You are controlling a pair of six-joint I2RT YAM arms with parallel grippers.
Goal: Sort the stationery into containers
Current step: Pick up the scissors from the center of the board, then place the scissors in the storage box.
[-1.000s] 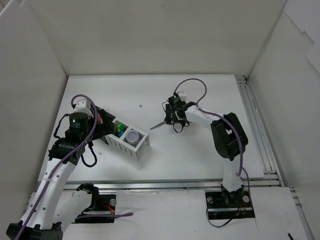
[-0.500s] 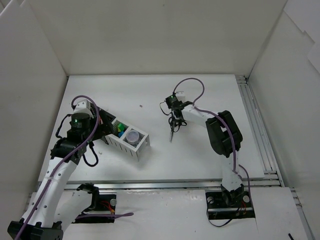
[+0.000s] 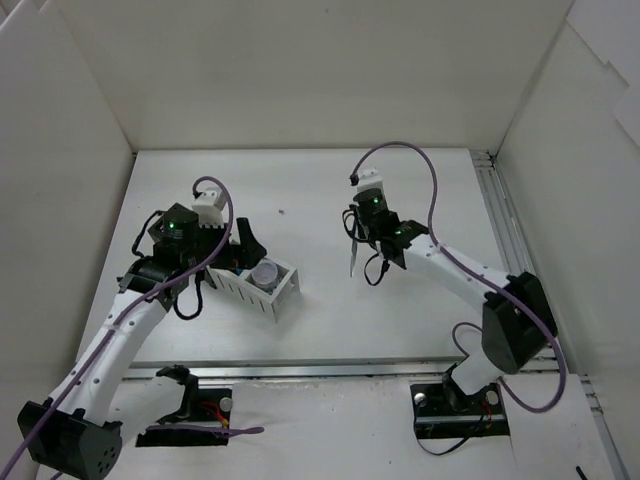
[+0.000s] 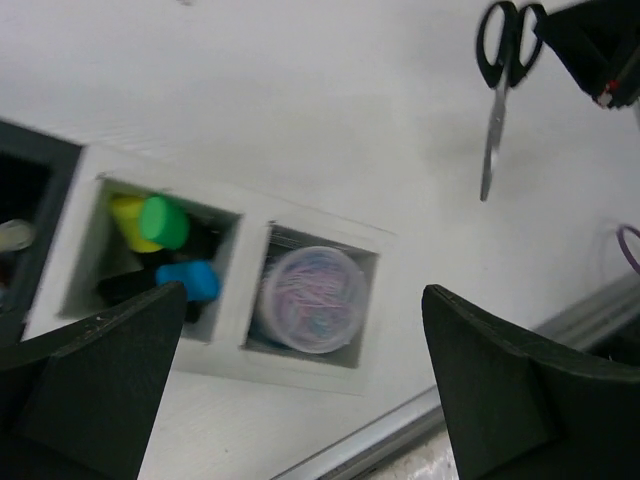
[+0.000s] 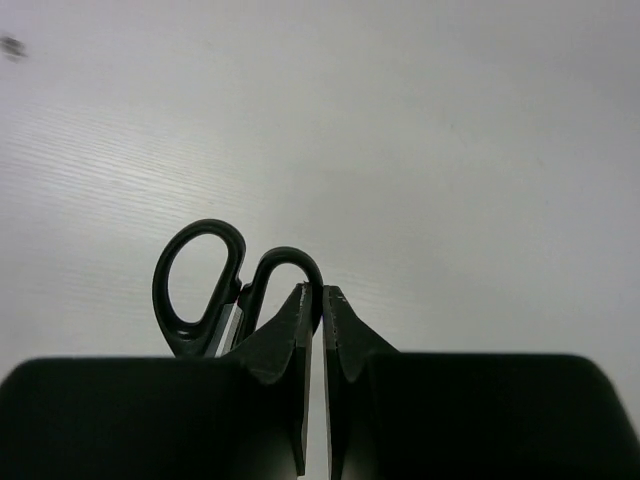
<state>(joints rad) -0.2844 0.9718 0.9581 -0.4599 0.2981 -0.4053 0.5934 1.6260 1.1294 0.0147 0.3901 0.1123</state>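
Black-handled scissors [image 3: 353, 258] hang blade down above the table's middle, and my right gripper [image 3: 358, 228] is shut on one handle ring. In the right wrist view the scissors [image 5: 198, 285] show their loops beside my right gripper [image 5: 318, 295]. My left gripper [image 3: 238, 255] hovers open over the containers [image 3: 275, 298], a row of joined boxes. The containers [image 4: 240, 300] hold yellow, green and blue highlighters [image 4: 160, 225] in one white box and a clear round jar [image 4: 313, 298] in the end box. My left gripper [image 4: 300, 390] holds nothing. The scissors [image 4: 497, 90] appear at the upper right of the left wrist view.
White walls enclose the table on three sides. A metal rail [image 3: 515, 250] runs along the right edge and another [image 3: 340, 368] along the near edge. A small dark speck [image 3: 283, 212] lies on the table behind the containers.
My right gripper closed on the scissors' handle and lifted them off the table, so they now hang blade down. The left gripper moved right, over the white boxes.
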